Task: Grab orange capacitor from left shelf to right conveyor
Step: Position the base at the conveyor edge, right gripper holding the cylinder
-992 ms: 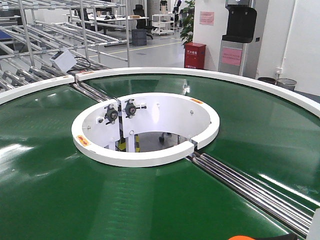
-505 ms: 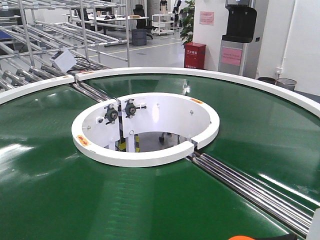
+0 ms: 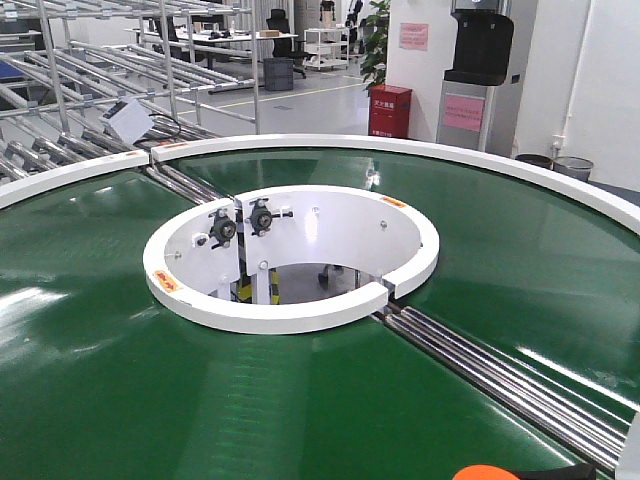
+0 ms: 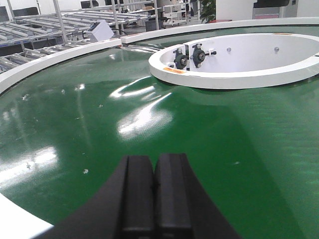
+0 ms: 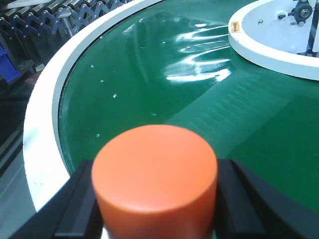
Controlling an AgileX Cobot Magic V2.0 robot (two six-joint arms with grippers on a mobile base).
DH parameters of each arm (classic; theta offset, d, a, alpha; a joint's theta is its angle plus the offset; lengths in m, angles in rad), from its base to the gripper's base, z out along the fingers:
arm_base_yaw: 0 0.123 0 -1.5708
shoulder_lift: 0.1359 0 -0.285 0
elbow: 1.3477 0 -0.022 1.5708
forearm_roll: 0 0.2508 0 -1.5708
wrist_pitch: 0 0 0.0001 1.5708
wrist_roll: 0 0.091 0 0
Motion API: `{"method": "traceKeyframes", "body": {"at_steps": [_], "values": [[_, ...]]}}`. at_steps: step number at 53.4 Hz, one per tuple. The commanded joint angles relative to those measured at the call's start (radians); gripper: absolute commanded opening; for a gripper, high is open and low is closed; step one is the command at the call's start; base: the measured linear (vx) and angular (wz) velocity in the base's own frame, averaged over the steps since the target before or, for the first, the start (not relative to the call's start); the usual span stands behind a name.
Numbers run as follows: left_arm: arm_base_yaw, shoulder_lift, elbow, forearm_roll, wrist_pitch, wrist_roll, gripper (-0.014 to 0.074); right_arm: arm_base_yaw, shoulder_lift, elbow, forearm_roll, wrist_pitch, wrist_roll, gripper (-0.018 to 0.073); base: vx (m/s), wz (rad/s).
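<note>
The orange capacitor [image 5: 154,179] fills the bottom of the right wrist view, its flat round top toward the camera. My right gripper [image 5: 155,201] is shut on it, a black finger on each side, over the outer edge of the green belt [image 5: 149,74] of the conveyor. In the front view only a sliver of the capacitor [image 3: 484,472] shows at the bottom edge, with the black gripper beside it. My left gripper [image 4: 153,169] is shut and empty, low over the green belt [image 4: 99,119]. The left shelf rails [image 3: 60,110] stand at the far left.
The white central ring [image 3: 290,255] with black bearings sits mid-conveyor. Steel rollers [image 3: 500,380] cross the belt at right. The white outer rim [image 5: 42,129] curves at left in the right wrist view, with blue bins [image 5: 7,64] and roller rails beyond. A red box [image 3: 389,110] and a water dispenser [image 3: 475,75] stand behind.
The orange capacitor's sliver at the bottom edge of the front view has shifted slightly left, with more black gripper showing beside it. Nothing else moved.
</note>
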Motion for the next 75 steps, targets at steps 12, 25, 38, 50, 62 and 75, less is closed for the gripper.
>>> {"method": "traceKeyframes", "body": {"at_steps": [12, 25, 38, 50, 62, 75], "values": [[0.003, -0.012, 0.032, -0.004, -0.082, -0.002, -0.0006, -0.003, -0.007, -0.032, 0.011, -0.123, 0.017, 0.0333, 0.00, 0.00], [0.003, -0.012, 0.032, -0.004, -0.082, -0.002, -0.0006, 0.013, -0.007, -0.034, -0.368, -0.265, 0.431, 0.0333, 0.00, 0.00], [0.003, -0.012, 0.032, -0.004, -0.082, -0.002, -0.0006, 0.266, 0.028, -0.033, -0.755, -0.568, 0.783, 0.0333, 0.00, 0.00], [0.003, -0.012, 0.032, -0.004, -0.082, -0.002, -0.0006, 0.387, 0.196, -0.033, -1.051, -0.881, 1.044, 0.0333, 0.00, 0.00], [0.003, -0.012, 0.032, -0.004, -0.082, -0.002, -0.0006, 0.398, 0.404, -0.033, -1.186, -1.141, 1.168, 0.0333, 0.00, 0.00], [0.003, -0.012, 0.032, -0.004, -0.082, -0.002, -0.0006, 0.398, 0.636, -0.033, -1.346, -1.435, 1.288, 0.0335, 0.00, 0.00]]}}
